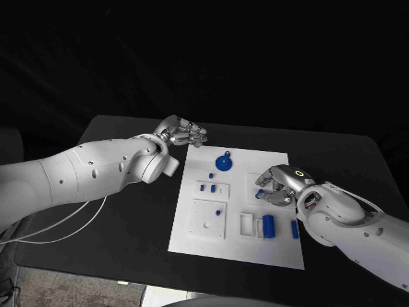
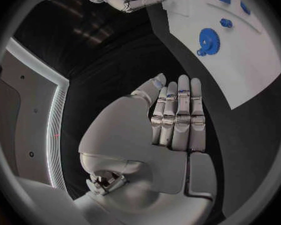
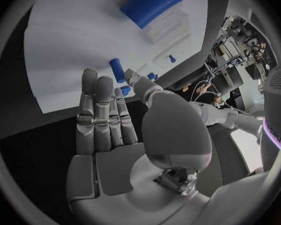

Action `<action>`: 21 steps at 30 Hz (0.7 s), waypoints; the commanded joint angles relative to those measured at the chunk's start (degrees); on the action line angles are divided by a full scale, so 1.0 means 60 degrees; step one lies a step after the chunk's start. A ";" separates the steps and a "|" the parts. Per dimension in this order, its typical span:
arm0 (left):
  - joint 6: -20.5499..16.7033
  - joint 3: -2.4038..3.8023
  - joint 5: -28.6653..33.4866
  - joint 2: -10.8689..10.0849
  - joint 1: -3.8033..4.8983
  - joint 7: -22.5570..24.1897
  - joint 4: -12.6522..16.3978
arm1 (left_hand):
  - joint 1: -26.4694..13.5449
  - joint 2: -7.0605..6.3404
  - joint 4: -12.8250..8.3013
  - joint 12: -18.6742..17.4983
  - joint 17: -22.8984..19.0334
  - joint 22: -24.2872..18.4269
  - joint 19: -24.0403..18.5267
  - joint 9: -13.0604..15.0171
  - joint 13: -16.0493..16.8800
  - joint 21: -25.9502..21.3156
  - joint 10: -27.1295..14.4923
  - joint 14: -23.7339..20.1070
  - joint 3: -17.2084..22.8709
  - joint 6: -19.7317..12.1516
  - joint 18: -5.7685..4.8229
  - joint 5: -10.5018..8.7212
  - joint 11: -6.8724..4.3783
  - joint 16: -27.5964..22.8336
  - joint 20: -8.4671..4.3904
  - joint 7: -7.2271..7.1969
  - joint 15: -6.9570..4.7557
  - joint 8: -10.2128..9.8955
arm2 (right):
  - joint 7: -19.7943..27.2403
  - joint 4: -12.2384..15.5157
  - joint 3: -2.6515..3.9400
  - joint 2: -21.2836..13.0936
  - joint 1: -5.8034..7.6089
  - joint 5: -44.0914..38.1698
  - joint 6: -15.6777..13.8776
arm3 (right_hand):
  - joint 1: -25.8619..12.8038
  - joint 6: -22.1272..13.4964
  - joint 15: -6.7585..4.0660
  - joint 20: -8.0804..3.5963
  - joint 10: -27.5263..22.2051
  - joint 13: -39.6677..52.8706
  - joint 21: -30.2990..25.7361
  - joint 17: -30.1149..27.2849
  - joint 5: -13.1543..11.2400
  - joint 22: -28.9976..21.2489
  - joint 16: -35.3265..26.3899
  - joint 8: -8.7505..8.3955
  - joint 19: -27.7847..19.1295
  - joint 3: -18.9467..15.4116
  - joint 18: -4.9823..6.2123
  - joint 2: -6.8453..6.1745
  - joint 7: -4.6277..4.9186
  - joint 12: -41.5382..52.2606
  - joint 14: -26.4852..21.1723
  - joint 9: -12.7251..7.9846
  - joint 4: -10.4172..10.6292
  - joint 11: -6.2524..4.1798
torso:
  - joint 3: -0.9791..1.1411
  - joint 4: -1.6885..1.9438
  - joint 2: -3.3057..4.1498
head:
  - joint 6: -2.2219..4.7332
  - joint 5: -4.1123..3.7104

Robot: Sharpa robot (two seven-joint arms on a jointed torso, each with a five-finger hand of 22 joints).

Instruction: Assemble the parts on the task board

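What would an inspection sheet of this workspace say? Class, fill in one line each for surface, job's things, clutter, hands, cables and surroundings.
Surface: black table, matte, with the white task board lying in its middle.
Job's things: blue gear on the board's far end; blue cylinder in a slot near the front; small blue parts on raised white blocks.
Clutter: nothing seen.
Hands: left hand off the board's far left corner, fingers straight, holding nothing; right hand over the board's right side, touching a small blue piece, grip unclear.
Cables: white cables hang under the left arm.
Surroundings: dark.
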 commanded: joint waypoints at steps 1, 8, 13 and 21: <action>0.0113 0.0006 0.0046 -0.0003 0.0006 0.0036 0.0041 | -0.0056 -0.0004 0.0004 0.0040 -0.0006 -0.0011 0.0053 0.0009 -0.0001 0.0011 -0.0043 -0.0031 -0.0022 -0.0021 -0.0051 -0.0042 -0.0008 -0.0028 0.0029 0.0012 0.0023 -0.0012 | -0.0037 -0.0043 -0.0078 0.0051 -0.0009 -0.0219 0.0413 | -0.0053 0.0203 -0.0110 -0.0040 0.0214 0.0003 0.0088 0.0028 -0.0151 0.0089 0.0052 -0.0004 0.0005 0.0277 0.0102 0.0052 0.0008 0.0011 -0.0002 -0.0006 -0.0018 -0.0039 | -0.0004 -0.0013 -0.0002 | -0.0041 -0.0003; 0.0111 0.0006 0.0046 -0.0023 0.0006 0.0022 0.0057 | -0.0055 0.0001 0.0013 0.0041 -0.0005 -0.0020 0.0057 0.0009 -0.0001 0.0011 -0.0043 -0.0032 -0.0016 -0.0027 -0.0048 -0.0038 -0.0009 -0.0028 0.0029 0.0011 0.0023 -0.0014 | -0.0063 -0.0078 -0.0187 0.0093 -0.0025 -0.0314 0.0582 | -0.0082 0.0683 -0.0205 -0.0129 0.0717 0.0006 0.0235 0.0078 -0.0262 0.0401 0.0095 0.0008 -0.0062 0.0777 0.0054 0.0216 -0.0077 0.0016 0.0010 0.0006 -0.0041 -0.0191 | 0.0007 -0.0011 -0.0006 | -0.0085 0.0009; 0.0111 0.0007 0.0046 -0.0037 0.0007 0.0015 0.0062 | -0.0055 0.0001 0.0013 0.0041 -0.0005 -0.0020 0.0057 0.0009 -0.0001 0.0011 -0.0043 -0.0032 -0.0016 -0.0027 -0.0048 -0.0038 -0.0009 -0.0028 0.0029 0.0011 0.0023 -0.0014 | -0.0087 -0.0077 -0.0207 0.0107 -0.0031 -0.0390 0.0607 | -0.0082 0.0907 -0.0258 -0.0186 0.0937 0.0008 0.0304 0.0100 -0.0314 0.0577 0.0098 0.0005 -0.0094 0.0950 0.0017 0.0328 -0.0128 0.0014 0.0024 0.0007 -0.0068 -0.0266 | 0.0009 -0.0016 -0.0015 | -0.0099 0.0008; 0.0100 0.0007 0.0046 -0.0054 0.0007 0.0012 0.0069 | -0.0059 0.0006 0.0026 0.0040 -0.0005 -0.0025 0.0059 0.0009 -0.0001 0.0012 -0.0047 -0.0035 -0.0015 -0.0025 -0.0048 -0.0036 -0.0008 -0.0029 0.0030 0.0009 0.0025 -0.0012 | -0.0089 -0.0028 -0.0216 0.0104 -0.0039 -0.0465 0.0365 | -0.0052 0.1198 -0.0348 -0.0294 0.1207 0.0013 0.0382 0.0132 -0.0386 0.0788 0.0086 0.0018 -0.0069 0.1242 -0.0035 0.0641 -0.0190 0.0020 0.0087 0.0016 -0.0058 -0.0371 | 0.0008 -0.0017 -0.0011 | -0.0118 -0.0012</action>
